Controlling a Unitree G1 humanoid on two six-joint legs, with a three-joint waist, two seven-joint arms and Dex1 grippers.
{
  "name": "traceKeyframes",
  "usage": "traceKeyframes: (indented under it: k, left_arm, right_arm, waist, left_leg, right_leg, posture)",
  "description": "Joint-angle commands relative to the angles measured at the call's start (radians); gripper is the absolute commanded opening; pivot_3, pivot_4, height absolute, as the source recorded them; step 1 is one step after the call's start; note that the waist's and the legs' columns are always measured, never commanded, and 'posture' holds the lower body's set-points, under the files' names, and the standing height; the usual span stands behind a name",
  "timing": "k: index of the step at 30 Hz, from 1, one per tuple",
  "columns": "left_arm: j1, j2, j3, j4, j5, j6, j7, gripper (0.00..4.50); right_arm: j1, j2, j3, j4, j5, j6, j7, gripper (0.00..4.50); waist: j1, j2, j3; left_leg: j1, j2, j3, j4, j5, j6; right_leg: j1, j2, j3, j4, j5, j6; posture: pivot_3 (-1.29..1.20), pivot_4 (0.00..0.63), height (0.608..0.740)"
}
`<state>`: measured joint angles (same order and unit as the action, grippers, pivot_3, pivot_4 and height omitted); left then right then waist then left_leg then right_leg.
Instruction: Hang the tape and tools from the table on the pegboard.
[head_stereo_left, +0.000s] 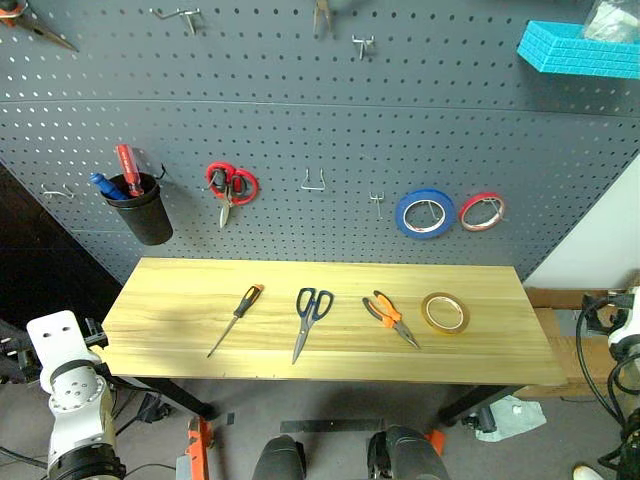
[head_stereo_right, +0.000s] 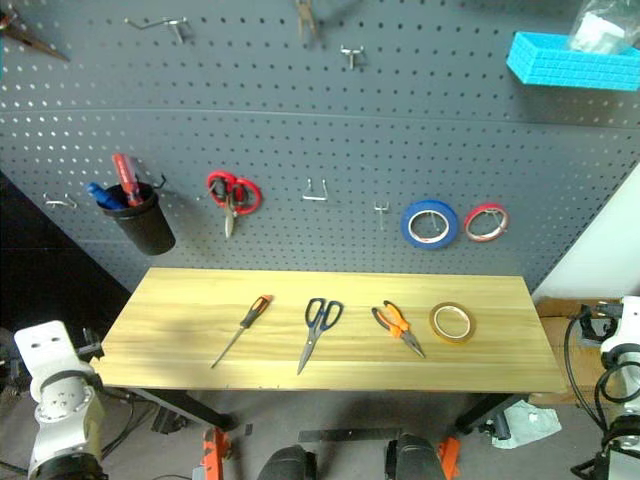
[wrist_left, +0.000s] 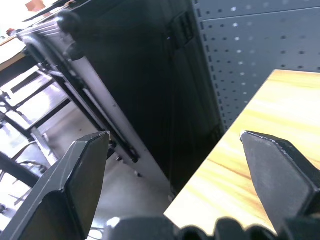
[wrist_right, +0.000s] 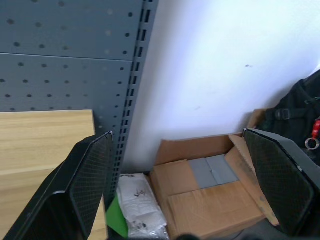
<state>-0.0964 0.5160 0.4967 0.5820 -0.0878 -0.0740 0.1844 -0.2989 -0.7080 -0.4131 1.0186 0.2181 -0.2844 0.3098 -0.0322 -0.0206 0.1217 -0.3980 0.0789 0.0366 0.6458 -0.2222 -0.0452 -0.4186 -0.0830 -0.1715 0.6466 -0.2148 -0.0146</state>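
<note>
On the tabletop (head_stereo_left: 180, 300) lay, in a row, the screwdriver (head_stereo_left: 236, 318), the scissors (head_stereo_left: 309, 320), the pliers (head_stereo_left: 390, 318) and the tape (head_stereo_left: 445, 313), below the pegboard (head_stereo_left: 300, 110). The left gripper (wrist_left: 175, 145) and the right gripper (wrist_right: 177, 145) were off the tabletop's two ends. Both jaws stood wide open and held nothing.

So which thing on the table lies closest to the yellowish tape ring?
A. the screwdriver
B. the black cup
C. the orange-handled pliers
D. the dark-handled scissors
C: on the table the orange-handled pliers lie right beside the yellowish tape ring, with the dark-handled scissors and the screwdriver farther off to the left.
</note>
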Motion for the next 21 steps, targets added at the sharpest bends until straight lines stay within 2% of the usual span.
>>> traceKeyframes:
  k: [1,8,10,16,19,21]
  left_arm:
    - [0.009,0.016,-0.025,-0.041,0.041,-0.059,-0.001,4.46]
    - [0.019,0.015,-0.025,-0.046,0.044,-0.072,0.000,4.46]
    - [0.020,0.006,-0.020,-0.063,0.018,-0.021,-0.021,4.46]
    - [0.041,-0.017,-0.067,-0.224,-0.044,0.089,-0.166,4.46]
    - [0.041,-0.013,-0.100,-0.304,-0.031,0.194,-0.188,4.46]
    - [0.044,-0.005,-0.141,-0.361,0.018,0.194,-0.192,4.46]
  right_arm:
    - [0.008,-0.017,-0.011,-0.007,-0.003,-0.033,0.006,4.50]
    - [0.015,-0.008,-0.005,-0.019,-0.002,-0.037,0.013,4.50]
    - [0.015,-0.007,-0.005,-0.021,0.001,-0.028,0.021,4.50]
    - [0.012,-0.016,0.007,-0.055,0.019,0.028,0.119,4.50]
    - [0.035,-0.008,0.029,-0.121,0.016,0.054,0.184,4.50]
    - [0.078,0.003,0.059,-0.205,-0.002,0.056,0.217,4.50]
  waist:
    - [0.000,0.000,0.000]
    - [-0.001,0.000,0.000]
    - [-0.001,0.000,0.000]
    - [0.000,0.000,0.000]
    - [0.000,0.000,0.000]
    - [0.000,0.000,0.002]
  left_leg:
    - [0.000,0.000,0.000,0.000,0.000,0.000]
    - [0.000,0.000,0.001,0.000,0.000,0.000]
    - [0.000,0.000,0.001,0.000,0.000,0.000]
    - [0.000,0.000,0.001,0.000,0.000,0.000]
    - [0.000,0.000,0.000,0.000,0.000,0.000]
    - [0.000,0.000,0.000,-0.001,0.000,0.000]
  right_leg:
    - [0.000,0.000,0.000,0.000,0.000,0.000]
    - [0.000,0.000,0.001,0.000,0.000,0.000]
    - [0.000,0.000,0.001,0.000,0.000,0.000]
    - [0.000,0.000,0.001,0.000,0.000,0.000]
    - [0.000,0.000,0.000,0.000,0.000,0.000]
    - [0.000,0.000,0.000,0.000,0.000,0.000]
  posture:
    - [-0.07,0.072,0.740]
    - [-0.06,0.073,0.740]
    - [-0.06,0.076,0.740]
    - [-0.06,0.090,0.740]
    - [-0.07,0.104,0.740]
    - [-0.08,0.119,0.740]
